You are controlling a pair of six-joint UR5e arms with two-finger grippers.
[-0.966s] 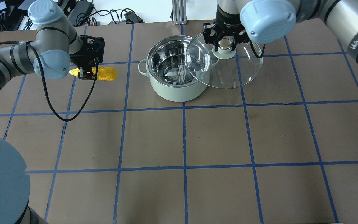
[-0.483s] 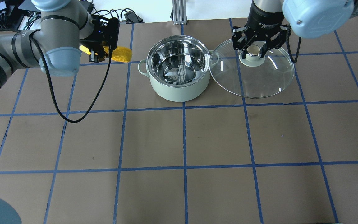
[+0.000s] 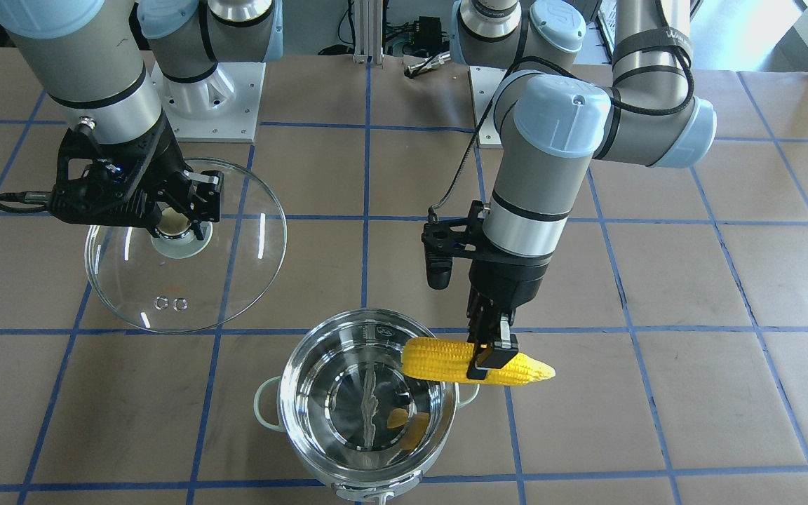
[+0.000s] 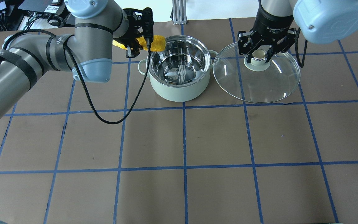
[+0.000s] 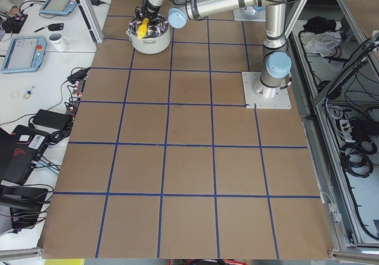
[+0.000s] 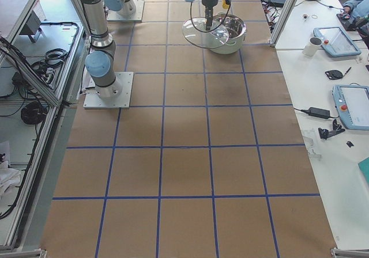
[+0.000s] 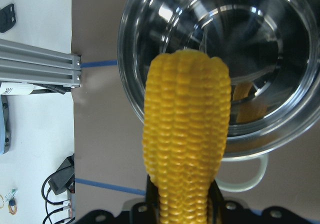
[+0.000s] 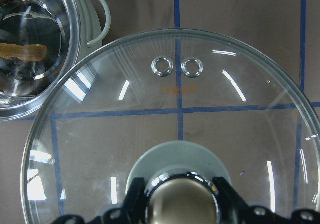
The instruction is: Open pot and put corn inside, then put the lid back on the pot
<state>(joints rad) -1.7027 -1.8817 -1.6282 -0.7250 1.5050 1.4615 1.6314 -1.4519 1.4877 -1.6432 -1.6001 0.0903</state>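
Observation:
The pot point(image 4: 179, 91) stands open at the far middle of the table; its steel inside is bare. My left gripper point(image 4: 138, 48) is shut on the corn point(image 4: 155, 43) and holds it level above the pot's left handle. The corn's blunt end point(image 3: 439, 358) reaches over the rim, as the left wrist view point(image 7: 187, 129) also shows. My right gripper point(image 4: 259, 56) is shut on the knob of the lid point(image 4: 259, 88), which it holds level to the right of the pot and clear of it. The lid also shows in the front view point(image 3: 186, 301) and the right wrist view point(image 8: 180, 114).
An aluminium post point(image 4: 179, 12) and cables lie past the table's far edge behind the pot. The arm bases point(image 3: 214, 105) stand on the robot's side. A side desk with tablets and a mug point(image 6: 340, 39) runs along the far edge.
My left gripper has carried the corn right and up, from left of the pot to its rim. My right gripper has moved the lid further right, off the pot's edge.

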